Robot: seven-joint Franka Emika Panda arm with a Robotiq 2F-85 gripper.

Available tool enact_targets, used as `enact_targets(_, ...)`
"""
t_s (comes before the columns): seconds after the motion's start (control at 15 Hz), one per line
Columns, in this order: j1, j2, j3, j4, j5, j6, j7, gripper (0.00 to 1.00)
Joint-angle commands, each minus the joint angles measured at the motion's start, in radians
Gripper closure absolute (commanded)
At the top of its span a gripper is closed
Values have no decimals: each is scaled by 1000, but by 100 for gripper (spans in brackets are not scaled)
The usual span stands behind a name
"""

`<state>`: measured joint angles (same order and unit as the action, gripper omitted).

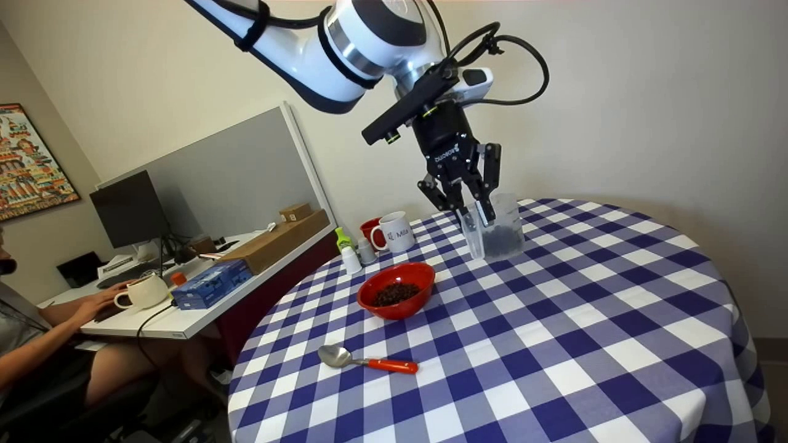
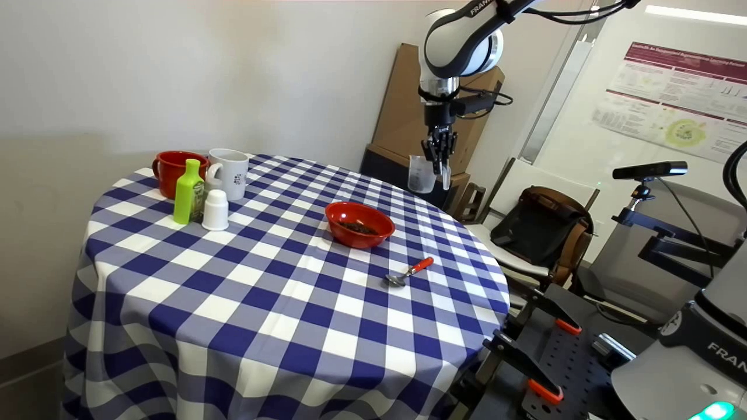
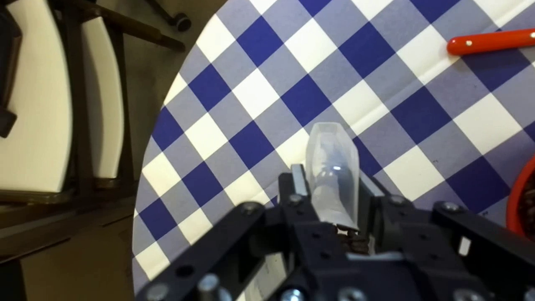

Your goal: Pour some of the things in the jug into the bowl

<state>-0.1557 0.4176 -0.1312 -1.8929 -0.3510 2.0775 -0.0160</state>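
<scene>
The clear jug hangs from my gripper and shows in both exterior views (image 1: 506,234) (image 2: 420,175). Dark pieces lie in its lower part. It looks roughly upright and is raised above the table, near the table's edge. My gripper (image 1: 474,215) (image 2: 440,168) is shut on the jug's handle (image 3: 333,175), which sits between the fingers (image 3: 332,186) in the wrist view. Most of the jug's body is hidden there behind the gripper. The red bowl (image 1: 397,311) (image 2: 357,238) stands on the table apart from the jug, with dark brown pieces in it. Its rim shows at the wrist view's right edge (image 3: 513,205).
A spoon with an orange-red handle (image 1: 393,366) (image 2: 421,265) (image 3: 493,42) lies near the bowl. A white mug (image 1: 399,234), a red mug (image 2: 172,175), a green bottle (image 2: 185,198) and white shakers (image 2: 216,211) stand together on the checked tablecloth (image 1: 578,375). A chair (image 3: 33,104) stands beyond the table's edge.
</scene>
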Motion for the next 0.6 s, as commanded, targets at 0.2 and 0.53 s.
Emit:
enact_targets(0.2, 72, -55, 45, -144, -81, 7, -152, 91)
enact_targets(0.53, 84, -95, 80, -208, -105, 2, -333, 90)
